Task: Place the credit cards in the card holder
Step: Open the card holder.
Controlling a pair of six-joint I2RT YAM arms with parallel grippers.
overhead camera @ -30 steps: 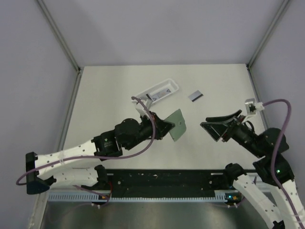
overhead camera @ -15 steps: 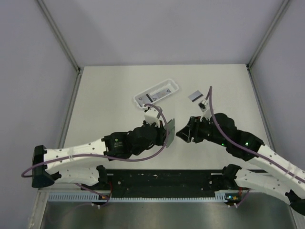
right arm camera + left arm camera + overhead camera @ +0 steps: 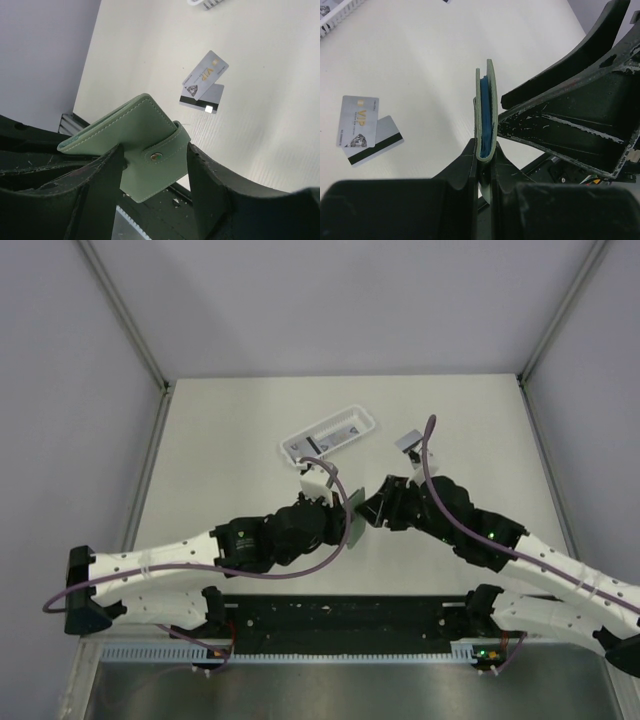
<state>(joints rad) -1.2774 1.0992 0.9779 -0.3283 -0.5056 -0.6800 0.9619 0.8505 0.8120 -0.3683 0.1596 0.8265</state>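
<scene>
Two robot arms are meeting over the middle of a pale worktop (image 3: 220, 440), shown from overhead and from a camera on each wrist. The left fingers (image 3: 465, 166) are pinching shut on the lower end of the card holder (image 3: 486, 110), a sage-green wallet, and are holding it clear of the worktop. It is standing on edge, so the left wrist camera is looking straight along its thin side, where a strip of blue lining is showing between the two green covers. The right fingers (image 3: 100, 190) are spreading wide and reaching in from the other side. Their tips are sitting just beside one green face, on either side of the snap strap (image 3: 162, 152) that is wrapping around the holder's edge. Whether they are touching the holder cannot be told. Below the lifted holder, two credit cards (image 3: 360, 122) are lying flat on the worktop and overlapping slightly. The upper one is showing a printed face, and the lower one is showing a black stripe. In the overhead view a white slotted basket (image 3: 292, 448) is sitting beyond the arms, and a single card (image 3: 405, 441) with a dark stripe is lying near it on the right.
</scene>
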